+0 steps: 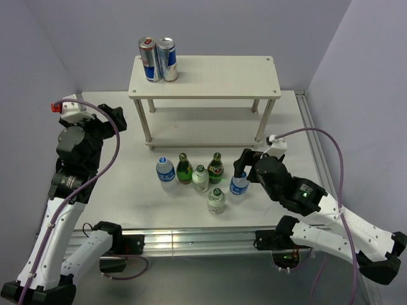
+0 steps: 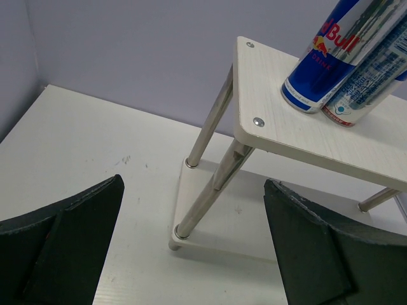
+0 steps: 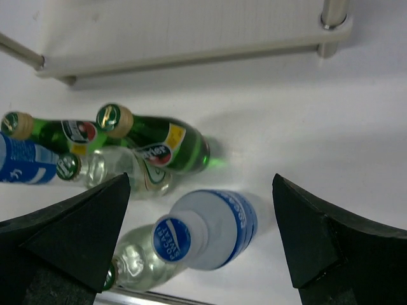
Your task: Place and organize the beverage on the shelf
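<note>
Right fingers (image 3: 70, 235) agape — over blue-capped bottle (image 3: 213, 229)

Cream shelf (image 1: 216, 76) (blue-silver cans (image 1: 158, 59))

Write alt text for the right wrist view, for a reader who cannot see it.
The right gripper is open, its two dark fingers framing a blue-capped water bottle that stands on the white table. To its left crowd green glass bottles and clear bottles, and the lower board of the shelf runs across the top.
</note>
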Controlling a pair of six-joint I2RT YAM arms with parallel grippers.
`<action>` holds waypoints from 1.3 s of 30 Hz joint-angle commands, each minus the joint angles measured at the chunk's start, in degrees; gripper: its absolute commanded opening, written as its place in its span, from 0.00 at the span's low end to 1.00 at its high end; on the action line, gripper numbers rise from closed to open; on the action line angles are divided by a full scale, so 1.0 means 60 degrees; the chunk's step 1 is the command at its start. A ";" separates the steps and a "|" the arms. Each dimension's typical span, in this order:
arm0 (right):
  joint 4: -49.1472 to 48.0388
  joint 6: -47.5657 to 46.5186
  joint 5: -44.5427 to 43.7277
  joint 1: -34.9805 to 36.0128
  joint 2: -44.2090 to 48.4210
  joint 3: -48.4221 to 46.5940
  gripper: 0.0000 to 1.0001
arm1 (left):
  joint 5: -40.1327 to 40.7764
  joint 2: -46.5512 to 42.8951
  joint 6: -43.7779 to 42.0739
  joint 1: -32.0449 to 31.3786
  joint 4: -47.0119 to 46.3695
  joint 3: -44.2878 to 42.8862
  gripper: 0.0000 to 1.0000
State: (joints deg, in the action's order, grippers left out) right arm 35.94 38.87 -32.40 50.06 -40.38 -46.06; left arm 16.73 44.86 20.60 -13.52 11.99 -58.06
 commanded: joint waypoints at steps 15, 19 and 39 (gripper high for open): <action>0.2725 0.5325 -0.3035 0.3770 -0.1400 0.0790 1.00 | 0.0258 0.0170 -0.0152 -0.0003 -0.0020 -0.0005 0.99; 0.2024 0.5621 -0.3154 0.3770 -0.1297 0.1465 1.00 | 0.0244 0.0184 -0.0152 -0.0003 -0.0021 -0.0005 0.99; 0.0615 0.6411 -0.5614 0.3814 -0.3624 0.1716 0.50 | 0.0317 0.0096 -0.0167 -0.0003 -0.0020 -0.0006 0.99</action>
State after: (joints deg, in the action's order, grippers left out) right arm 38.96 73.89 -59.86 72.84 -60.18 -33.12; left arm 17.93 46.28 20.60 -13.52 12.34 -58.06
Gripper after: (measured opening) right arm 0.677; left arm 0.994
